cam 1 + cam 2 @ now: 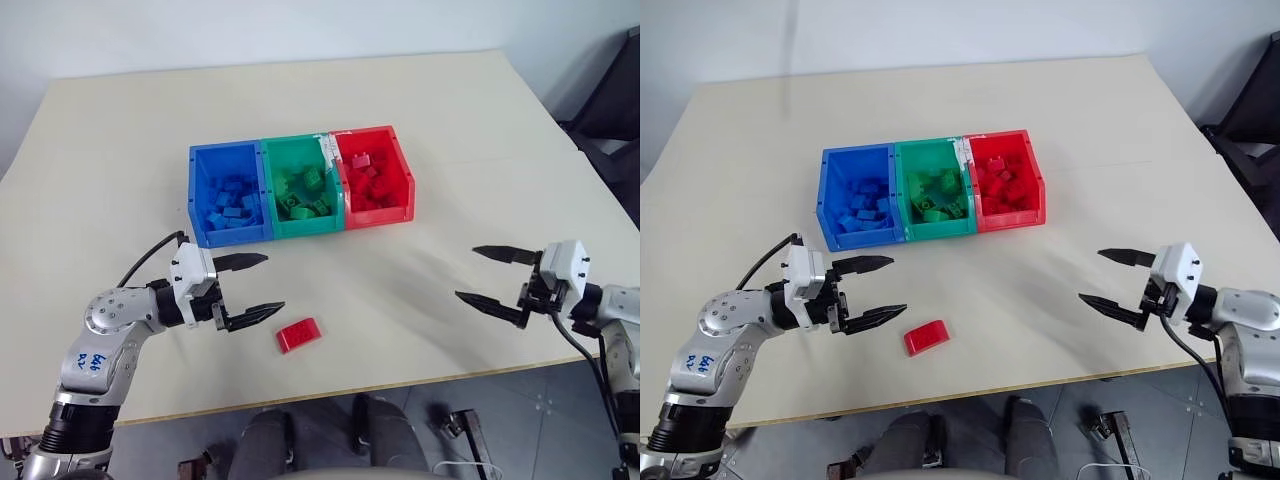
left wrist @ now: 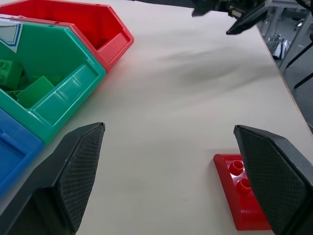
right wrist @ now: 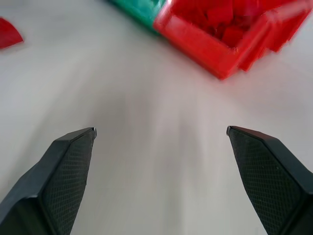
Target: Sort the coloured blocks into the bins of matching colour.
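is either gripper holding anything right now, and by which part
Nothing is held. The left gripper and right gripper both have open, empty jaws; the red brick lies loose on the table.

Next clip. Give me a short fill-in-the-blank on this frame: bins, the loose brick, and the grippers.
1. The one brick lying loose on the table is coloured ____.
2. In the row of bins, the green bin stands between the blue bin and the ____ one.
3. The loose brick lies nearest the ____ gripper.
4. The left gripper and the right gripper both hold ____.

Missing words: red; red; left; nothing
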`<state>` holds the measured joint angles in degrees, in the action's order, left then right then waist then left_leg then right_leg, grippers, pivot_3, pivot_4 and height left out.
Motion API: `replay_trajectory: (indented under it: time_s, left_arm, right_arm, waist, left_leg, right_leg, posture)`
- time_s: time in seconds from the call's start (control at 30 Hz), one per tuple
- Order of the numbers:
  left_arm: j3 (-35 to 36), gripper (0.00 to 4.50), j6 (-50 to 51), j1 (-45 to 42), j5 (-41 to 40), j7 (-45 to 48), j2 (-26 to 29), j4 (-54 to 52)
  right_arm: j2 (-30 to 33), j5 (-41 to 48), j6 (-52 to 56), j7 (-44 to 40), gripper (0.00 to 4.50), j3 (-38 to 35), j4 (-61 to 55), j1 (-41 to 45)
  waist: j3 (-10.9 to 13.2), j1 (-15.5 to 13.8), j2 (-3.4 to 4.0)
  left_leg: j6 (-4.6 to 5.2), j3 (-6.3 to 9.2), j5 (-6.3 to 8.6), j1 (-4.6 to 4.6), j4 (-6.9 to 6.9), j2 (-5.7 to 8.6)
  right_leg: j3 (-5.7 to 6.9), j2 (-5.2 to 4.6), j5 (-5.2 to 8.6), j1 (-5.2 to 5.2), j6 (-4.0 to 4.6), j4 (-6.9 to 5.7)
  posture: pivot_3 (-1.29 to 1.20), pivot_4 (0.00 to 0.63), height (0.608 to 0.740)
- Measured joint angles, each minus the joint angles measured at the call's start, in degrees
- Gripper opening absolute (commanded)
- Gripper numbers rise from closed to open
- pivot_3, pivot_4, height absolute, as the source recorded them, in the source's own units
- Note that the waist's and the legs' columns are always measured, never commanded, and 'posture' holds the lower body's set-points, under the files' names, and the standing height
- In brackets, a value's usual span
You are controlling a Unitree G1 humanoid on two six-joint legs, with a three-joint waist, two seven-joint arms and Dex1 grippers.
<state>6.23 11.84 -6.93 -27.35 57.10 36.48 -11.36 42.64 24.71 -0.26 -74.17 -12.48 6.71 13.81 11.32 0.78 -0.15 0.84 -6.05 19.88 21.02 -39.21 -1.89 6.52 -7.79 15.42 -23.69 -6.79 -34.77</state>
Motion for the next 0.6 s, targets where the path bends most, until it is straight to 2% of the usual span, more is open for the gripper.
replay_trajectory:
  time_s: [0.13, 0.27, 0.47, 0.6]
  left_arm:
    - [3.93, 4.5, -0.92, 5.67, 0.01, 0.0, 1.35, 0.17]
    - [8.43, 4.5, -1.08, 11.81, -0.25, -0.04, 2.8, -0.25]
    - [15.42, 4.5, -1.8, 22.86, -0.43, -2.04, 2.04, -3.09]
    - [16.38, 4.5, -2.25, 26.34, -0.45, -3.28, 0.62, -7.0]
  right_arm:
    - [-0.75, 1.97, 8.45, -2.37, 4.47, 8.92, -7.08, 5.39]
    - [-3.89, 2.34, 11.18, -4.4, 4.47, 15.58, -8.94, 10.91]
    - [-9.01, -4.24, 11.4, -8.14, 4.47, 30.39, -8.73, 16.79]
    - [-14.84, -9.99, 7.58, -6.29, 4.47, 35.45, -4.33, 18.51]
  waist:
    - [0.0, 0.33, 0.0]
    - [0.0, 0.19, 0.0]
    - [0.0, 0.29, -0.02]
    - [-0.03, 0.3, -0.06]
  left_leg:
    - [0.0, 0.08, 0.01, 0.09, 0.0, -0.22]
    - [0.08, 0.08, 0.06, 0.11, 0.0, -0.12]
    - [0.13, 0.19, 0.11, 0.2, 0.0, 0.03]
    - [0.18, 0.17, 0.11, 0.19, 0.0, 0.14]
  right_leg:
    - [0.03, -0.01, 0.01, -0.06, 0.02, 0.01]
    - [0.05, -0.15, 0.01, -0.07, 0.02, 0.03]
    - [0.24, -0.38, 0.01, -0.1, 0.03, 0.01]
    - [0.29, -0.52, 0.01, -0.08, 0.02, -0.01]
  posture:
    - [0.0, 0.15, 0.74]
    - [0.0, 0.15, 0.74]
    - [0.0, 0.15, 0.74]
    - [0.0, 0.15, 0.74]
